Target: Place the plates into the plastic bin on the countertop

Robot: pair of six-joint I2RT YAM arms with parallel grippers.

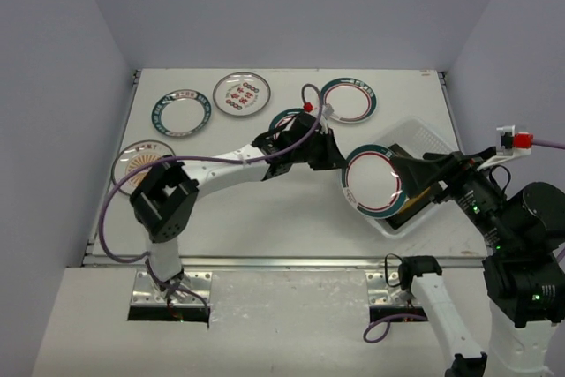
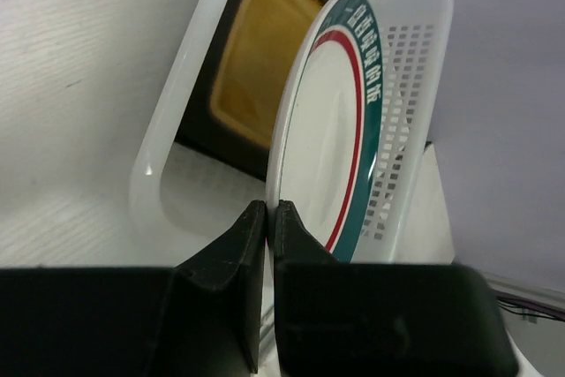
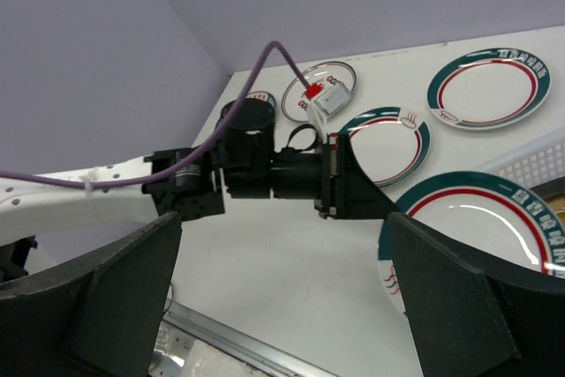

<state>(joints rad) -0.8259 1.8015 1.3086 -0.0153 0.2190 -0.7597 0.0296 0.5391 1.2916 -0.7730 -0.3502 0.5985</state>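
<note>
My left gripper [image 1: 344, 168] is shut on the rim of a round white plate [image 1: 378, 181] with a teal-red rim. It holds the plate tilted on edge over the near-left rim of the plastic bin [image 1: 424, 134]. In the left wrist view the fingertips [image 2: 253, 211] pinch the plate [image 2: 331, 130] above the bin [image 2: 168, 156], where an amber square plate [image 2: 256, 59] lies. My right gripper [image 3: 284, 216] is open and empty, beside the bin [image 3: 538, 152], facing the held plate [image 3: 468, 227]. In the top view the right gripper [image 1: 433, 174] is over the bin.
On the countertop [image 1: 265, 209] lie more plates: two teal-rimmed ones [image 1: 181, 112] [image 1: 350, 99], one half hidden under the left arm [image 1: 287, 121], one with red motifs [image 1: 242, 93], and one with an orange motif [image 1: 141, 161] at the left edge. Walls stand on three sides.
</note>
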